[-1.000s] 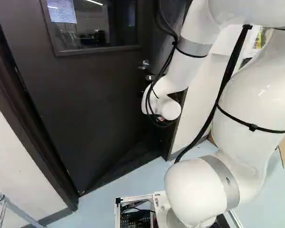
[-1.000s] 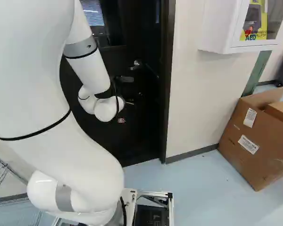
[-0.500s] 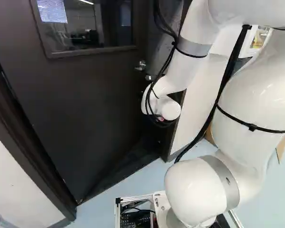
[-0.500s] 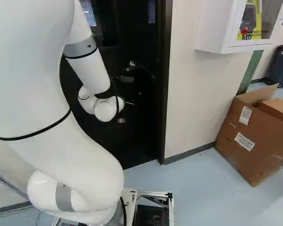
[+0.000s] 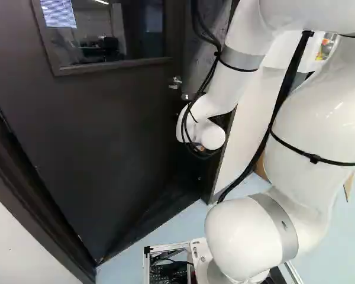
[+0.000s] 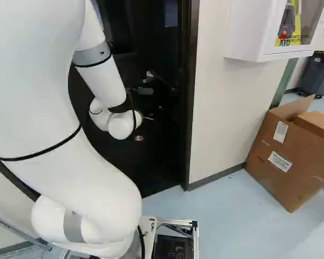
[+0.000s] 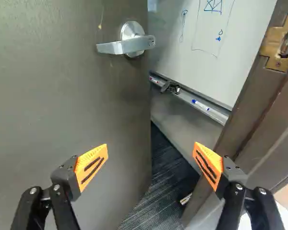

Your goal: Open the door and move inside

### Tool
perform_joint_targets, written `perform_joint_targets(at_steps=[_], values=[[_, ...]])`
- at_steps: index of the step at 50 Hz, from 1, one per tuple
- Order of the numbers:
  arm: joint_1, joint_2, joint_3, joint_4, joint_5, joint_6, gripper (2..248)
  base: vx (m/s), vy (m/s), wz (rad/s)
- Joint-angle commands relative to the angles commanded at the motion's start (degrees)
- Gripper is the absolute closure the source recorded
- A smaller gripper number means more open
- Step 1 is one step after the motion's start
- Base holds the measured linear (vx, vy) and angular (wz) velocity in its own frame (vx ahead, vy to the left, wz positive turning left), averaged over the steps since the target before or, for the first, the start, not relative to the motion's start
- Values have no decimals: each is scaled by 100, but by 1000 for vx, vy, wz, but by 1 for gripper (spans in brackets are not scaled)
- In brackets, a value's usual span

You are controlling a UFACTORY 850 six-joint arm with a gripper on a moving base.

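Observation:
The dark door (image 5: 106,130) stands partly open, swung away from the base, with its lever handle (image 5: 175,81) at the free edge. My gripper (image 6: 147,117) is mostly hidden past the wrist in the right base view. In the wrist view the gripper (image 7: 151,160) is open, holding nothing. One orange pad (image 7: 91,165) is in front of the door face, the other (image 7: 209,165) before the gap and door frame (image 7: 249,88). The silver handle (image 7: 127,44) lies ahead of the fingers, beyond their reach in this view, untouched. Whether any part of the arm touches the door is hidden.
Beyond the gap are a whiteboard (image 7: 206,38) with a marker tray and dark carpet (image 7: 158,191). The frame's brass strike plate (image 7: 276,45) faces the opening. Right of the doorway are a white wall cabinet (image 6: 245,32), a cardboard box (image 6: 291,156) and a dark bin (image 6: 316,73).
The base has moved, shifting door and window leftward in the left base view and moving the hinge-side frame partly out of view. The arm keeps its pose. Any swing of the door itself is unclear.

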Motion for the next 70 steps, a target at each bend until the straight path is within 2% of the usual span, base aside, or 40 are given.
perform_joint_targets(at_steps=[54,70], values=[[0,0,0,0,0,0,3,63,72,-11],[0,0,0,0,0,0,3,2,4,-5]])
